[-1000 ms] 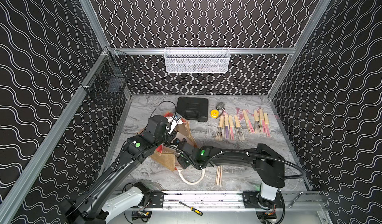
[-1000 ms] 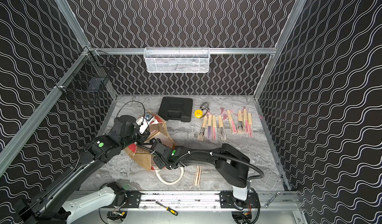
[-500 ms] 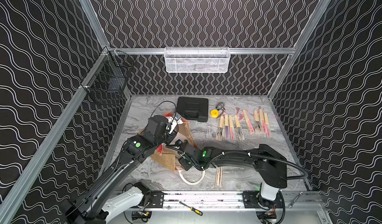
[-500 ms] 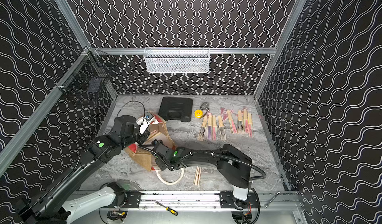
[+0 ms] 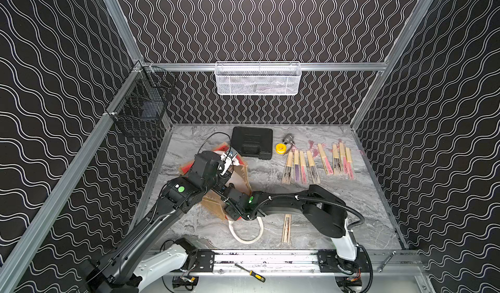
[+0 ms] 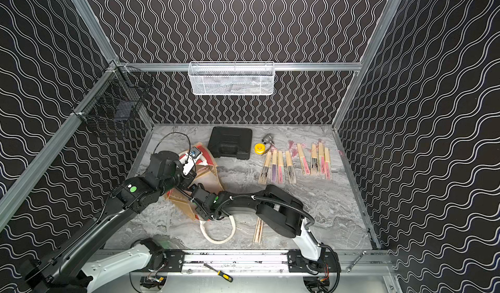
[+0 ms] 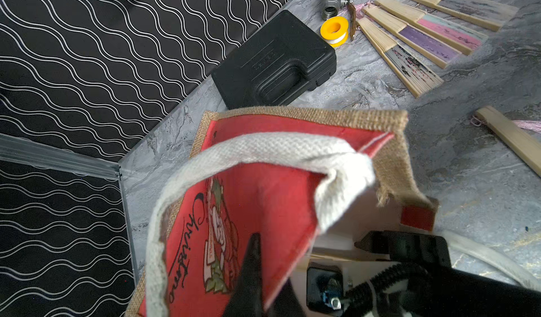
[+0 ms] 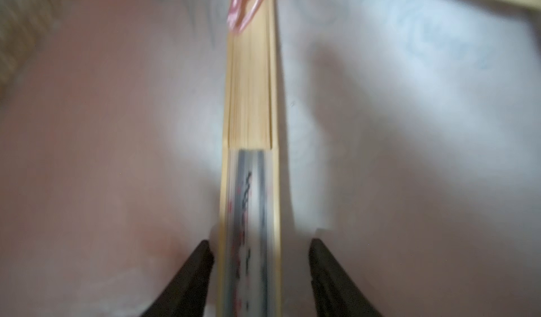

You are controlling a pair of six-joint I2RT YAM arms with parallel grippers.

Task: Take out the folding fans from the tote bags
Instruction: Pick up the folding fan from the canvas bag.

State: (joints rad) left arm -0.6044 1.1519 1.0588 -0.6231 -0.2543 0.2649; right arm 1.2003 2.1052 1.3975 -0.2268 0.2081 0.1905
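The tan jute tote bag (image 5: 239, 179) (image 6: 212, 182) lies on its side at the table's left middle, mouth toward the right arm. My left gripper (image 7: 270, 262) is shut on the edge of its red printed panel (image 7: 251, 201), below the white rope handle (image 7: 263, 151). The right arm reaches into the bag, so its gripper is hidden in both top views. In the right wrist view my right gripper (image 8: 260, 242) is open astride a folding fan (image 8: 250, 96) on the white lining, with a gap on one side. Several fans (image 5: 316, 164) (image 6: 295, 164) lie in a row back right; one (image 5: 286, 228) lies near the front.
A black plastic case (image 5: 253, 142), a yellow tape roll (image 5: 280, 148) and a metal fitting (image 5: 289, 138) sit at the back. The bag's other rope handle (image 5: 246, 232) loops on the table in front. A white mesh basket (image 5: 257, 79) and a black wire basket (image 5: 140, 110) hang on the walls.
The right arm has slid a little deeper into the bag. The left arm has stayed put, but the bag has shifted a little to the left.
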